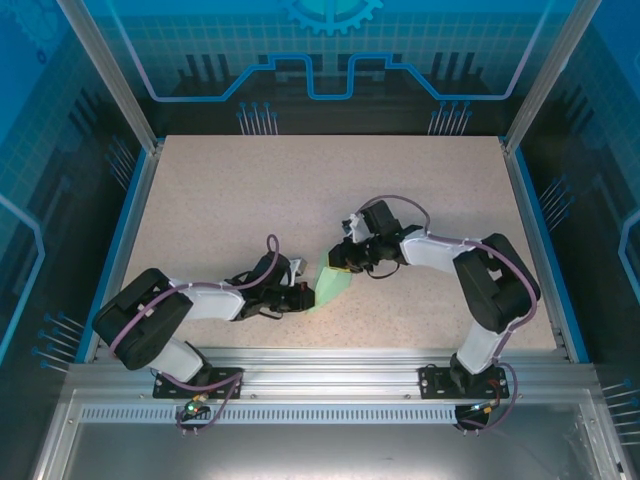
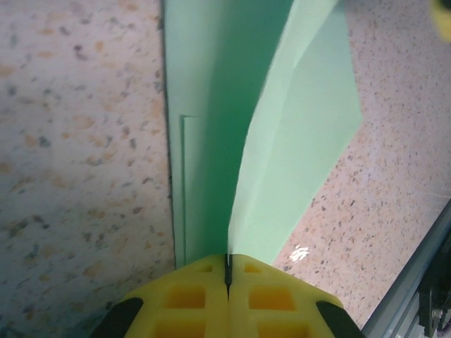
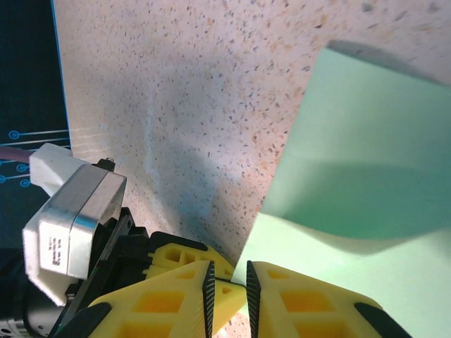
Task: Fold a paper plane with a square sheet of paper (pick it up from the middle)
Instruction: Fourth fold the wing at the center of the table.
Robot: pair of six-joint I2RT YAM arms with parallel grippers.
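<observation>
A speckled beige table forms the floor of the cell, its pale top flecked with orange and grey. Blue trim runs along its left and right edges, and a ribbed aluminium rail borders the near side. Slanted metal posts rise from the far corners, framing a blue back panel printed with a gear emblem and circuit-like lines.

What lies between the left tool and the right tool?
The folded green paper lies between the left tool and the right tool, as the top view shows. The left tool grips it.
</observation>
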